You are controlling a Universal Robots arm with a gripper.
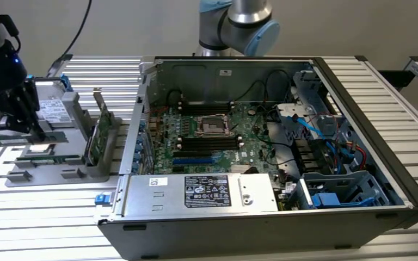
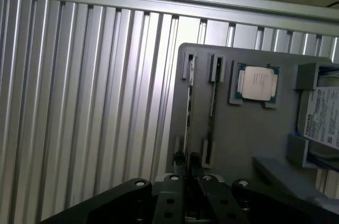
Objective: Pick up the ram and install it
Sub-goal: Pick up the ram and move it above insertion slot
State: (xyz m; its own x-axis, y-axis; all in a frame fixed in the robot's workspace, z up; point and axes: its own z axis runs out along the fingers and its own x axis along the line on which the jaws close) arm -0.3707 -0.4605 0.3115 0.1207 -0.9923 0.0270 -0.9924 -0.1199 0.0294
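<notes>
- Jaws pressed in on the ram [image 1: 22, 138] [image 2: 188, 113], pinching it; we see the stick edge-on between the two fingers [image 2: 179, 161].
- Ram runs level under the jaws, well above the grey tray [image 1: 85, 175] [image 2: 238, 142]. It is clear of its slot.
- Second green stick [image 1: 49, 159] [image 2: 213, 97] sits in the tray slot just beside the pinched one.
- Processor chip [image 2: 258, 83] lies in its tray pocket, beyond that second stick from the jaws.
- Open PC case [image 1: 267, 231] stands on the worktop [image 1: 42, 217], well apart from the jaws, with the motherboard [image 1: 209, 133] exposed inside.
</notes>
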